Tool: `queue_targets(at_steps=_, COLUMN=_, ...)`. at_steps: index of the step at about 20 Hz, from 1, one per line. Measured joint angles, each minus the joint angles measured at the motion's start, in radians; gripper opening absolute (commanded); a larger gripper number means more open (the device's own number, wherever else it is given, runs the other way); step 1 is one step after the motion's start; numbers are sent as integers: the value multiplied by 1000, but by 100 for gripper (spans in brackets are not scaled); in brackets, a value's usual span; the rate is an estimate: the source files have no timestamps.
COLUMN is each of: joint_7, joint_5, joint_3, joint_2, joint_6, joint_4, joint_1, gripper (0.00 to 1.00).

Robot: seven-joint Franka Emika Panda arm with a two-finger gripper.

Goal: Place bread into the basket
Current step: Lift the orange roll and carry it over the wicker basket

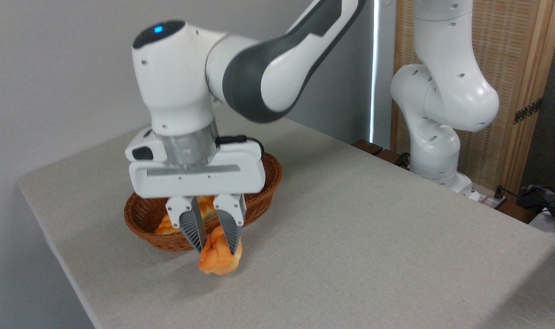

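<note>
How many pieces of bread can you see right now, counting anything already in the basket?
2. The orange bun is squeezed in the gripper, in front of the basket. A paler loaf lies inside the basket, partly behind the gripper; more could be hidden there.

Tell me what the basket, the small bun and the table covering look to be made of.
The basket: brown woven wicker, going by its ribbed weave, slightly shiny. The bun, squeezed between the jaws of the gripper: orange-golden glossy crust with lobes; the sheen may mean a plastic or foam replica, I cannot tell. The table covering: matte beige-grey cloth, seemingly fine-woven.
</note>
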Motion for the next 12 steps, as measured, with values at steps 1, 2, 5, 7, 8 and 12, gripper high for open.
queue_targets(at_steps=1, joint_7=11, joint_5=-2, joint_3=1, joint_2=-7, joint_6=-24, joint_4=18, joint_1=2, gripper=55)
queue_targets(at_steps=2, joint_7=20, joint_5=-11, joint_3=1, joint_2=-16, joint_6=-39, joint_4=31, joint_1=3, gripper=55)
queue_targets(at_steps=5, joint_7=36, joint_5=-33, joint_3=1, joint_2=-54, joint_6=-57, joint_4=48, joint_1=1, gripper=55)
queue_targets(at_steps=7, joint_7=43, joint_5=-40, joint_3=-11, joint_2=-86, joint_6=-89, joint_4=49, joint_1=-5, gripper=56)
queue_targets(at_steps=8, joint_7=46, joint_5=-43, joint_3=-23, joint_2=-101, joint_6=-101, joint_4=49, joint_1=-14, gripper=56)
queue_targets(at_steps=12, joint_7=59, joint_5=-61, joint_3=-99, joint_2=-141, joint_6=-113, joint_4=41, joint_1=-58, gripper=59)
